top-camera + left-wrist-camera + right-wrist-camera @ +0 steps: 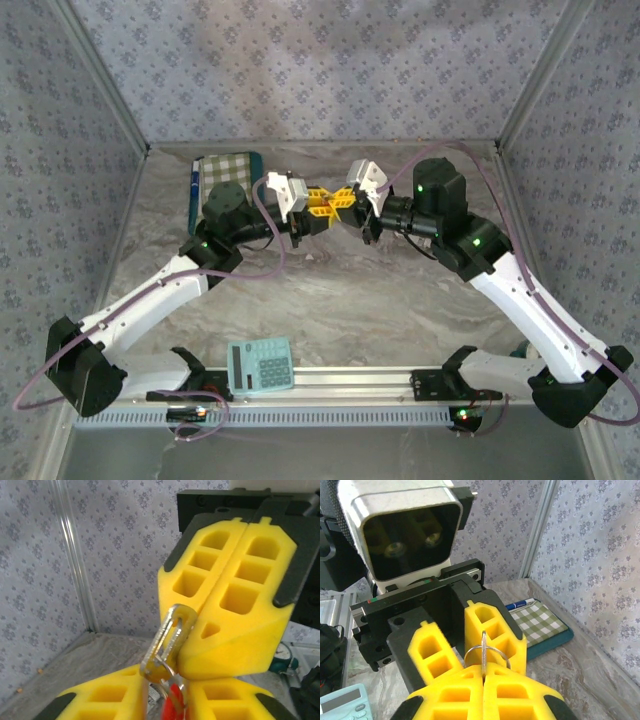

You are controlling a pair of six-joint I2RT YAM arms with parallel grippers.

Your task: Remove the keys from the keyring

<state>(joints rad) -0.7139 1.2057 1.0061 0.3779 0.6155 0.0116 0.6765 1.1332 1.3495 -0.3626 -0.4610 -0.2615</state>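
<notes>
- The left gripper (pixel 320 210) and the right gripper (pixel 343 200) meet tip to tip in the air above the back half of the surface (pixel 340 300), so the small bundle hangs between them and can be pulled from 2 sides
- The keys (pixel 172 707), seen as 1 bright red oblong piece, sit in the narrow gap between the left fingers (pixel 100 700); these are still closing on it, most likely to anchor that end
- The keyring (pixel 485 652) arches as a thin metal loop just beyond the red piece, bridging the 2 grippers
- The right fingers (pixel 235 595) are pressed together with a slim metal part of the loop caught in their seam; from the left wrist camera it juts out of their tip at a tilt
- My reading: one side holds while the other closes in to tug or twist, and nothing has come off the ring yet
- Counted: 2 arms, 2 grippers, 4 yellow fingers, 1 red piece; the left wrist camera hints at 2 metal loops, but how many separate keys there are is too small to tell
- Off to the side, untouched: 1 teal calculator (pixel 260 365) by the near edge, 1 green checked pad (pixel 225 165) at the back left, with 1 blue pen (pixel 193 185) lying along it
</notes>
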